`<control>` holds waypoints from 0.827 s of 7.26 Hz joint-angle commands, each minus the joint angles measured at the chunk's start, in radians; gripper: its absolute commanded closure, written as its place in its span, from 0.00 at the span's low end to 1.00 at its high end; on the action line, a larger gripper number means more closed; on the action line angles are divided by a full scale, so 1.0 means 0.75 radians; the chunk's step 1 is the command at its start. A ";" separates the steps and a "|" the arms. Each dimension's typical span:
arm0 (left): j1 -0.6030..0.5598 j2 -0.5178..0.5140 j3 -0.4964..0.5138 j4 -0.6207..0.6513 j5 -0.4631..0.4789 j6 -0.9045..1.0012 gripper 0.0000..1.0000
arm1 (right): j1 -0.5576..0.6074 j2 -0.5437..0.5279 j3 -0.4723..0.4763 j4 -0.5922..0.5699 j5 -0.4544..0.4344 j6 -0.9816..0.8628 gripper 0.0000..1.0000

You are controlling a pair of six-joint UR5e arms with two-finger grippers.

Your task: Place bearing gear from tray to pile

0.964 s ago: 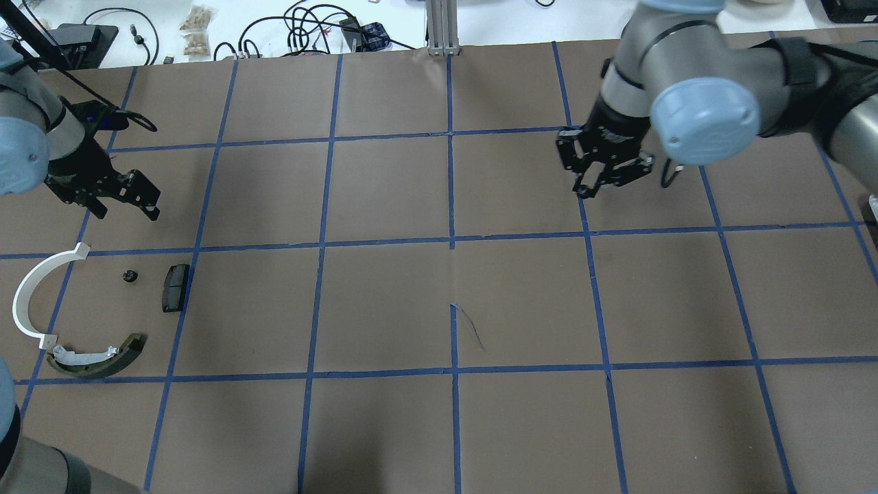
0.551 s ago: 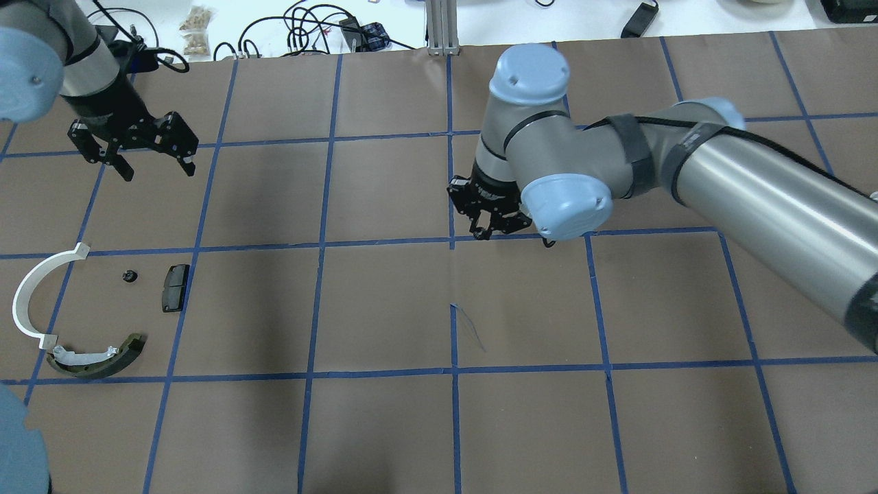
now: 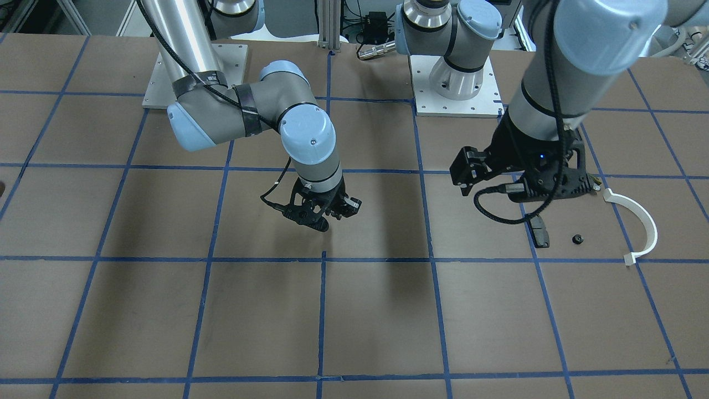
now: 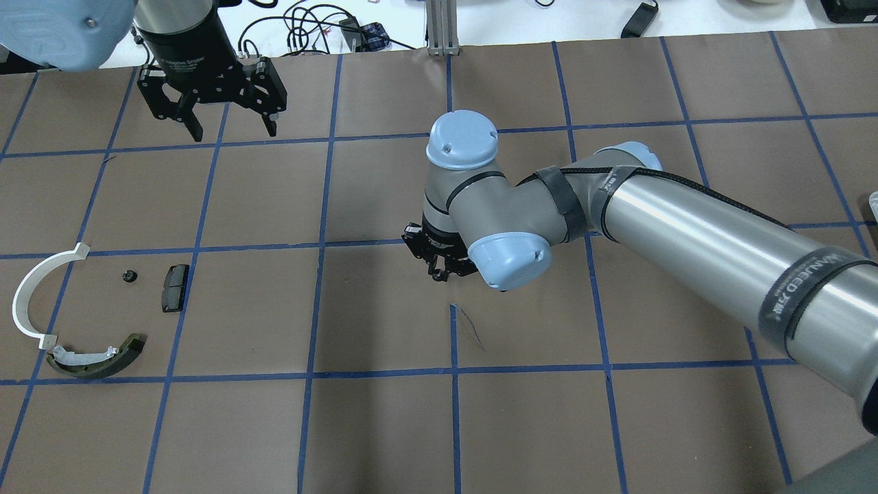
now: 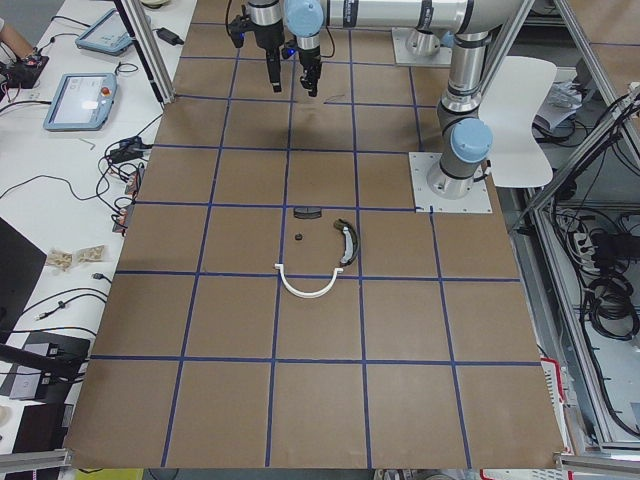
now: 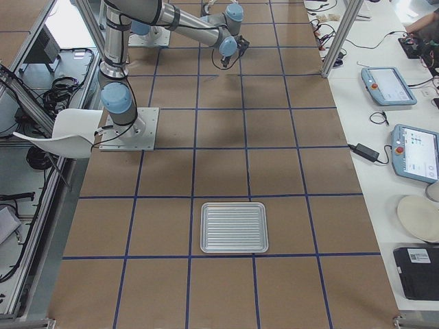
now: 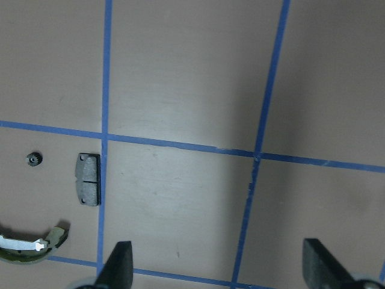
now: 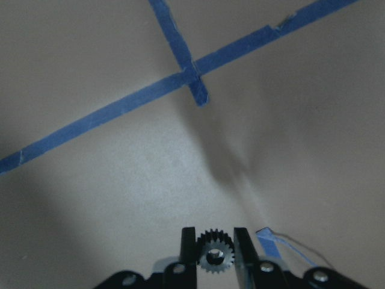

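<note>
My right gripper (image 8: 215, 253) is shut on a small dark toothed bearing gear (image 8: 215, 255), held between its fingertips above the table's centre (image 4: 439, 271). The pile lies at the left: a white curved arc (image 4: 31, 295), an olive-and-white shoe (image 4: 96, 355), a flat black pad (image 4: 175, 288) and a small black part (image 4: 128, 276). My left gripper (image 4: 233, 129) is open and empty, high over the far left of the table, well away from the pile. The tray (image 6: 233, 227) shows whole only in the exterior right view.
Brown paper with a blue tape grid covers the table (image 4: 384, 425). Cables and small items lie beyond the far edge (image 4: 309, 27). A loose curl of tape (image 4: 470, 326) lies just in front of my right gripper. The right arm's long forearm (image 4: 720, 240) spans the right half.
My right arm has swept left and toward the table's centre, still shut. My left arm has risen and moved right along the far side, open throughout.
</note>
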 commanded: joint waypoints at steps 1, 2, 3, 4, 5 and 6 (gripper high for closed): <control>-0.018 0.106 -0.038 -0.014 0.006 0.038 0.00 | 0.013 0.016 0.022 -0.053 -0.004 0.003 0.01; -0.012 0.153 -0.137 0.024 0.000 0.044 0.00 | 0.011 0.016 0.027 -0.057 -0.004 0.007 0.00; -0.008 0.186 -0.248 0.245 0.004 0.099 0.00 | 0.009 0.012 0.025 -0.061 -0.012 -0.011 0.00; 0.000 0.211 -0.295 0.324 -0.004 0.102 0.00 | -0.027 0.004 0.010 -0.051 -0.037 -0.034 0.00; 0.006 0.211 -0.288 0.301 -0.012 0.104 0.00 | -0.084 -0.051 -0.006 -0.051 -0.057 -0.115 0.00; 0.014 0.211 -0.288 0.278 -0.061 0.090 0.00 | -0.206 -0.132 -0.008 0.012 -0.060 -0.316 0.00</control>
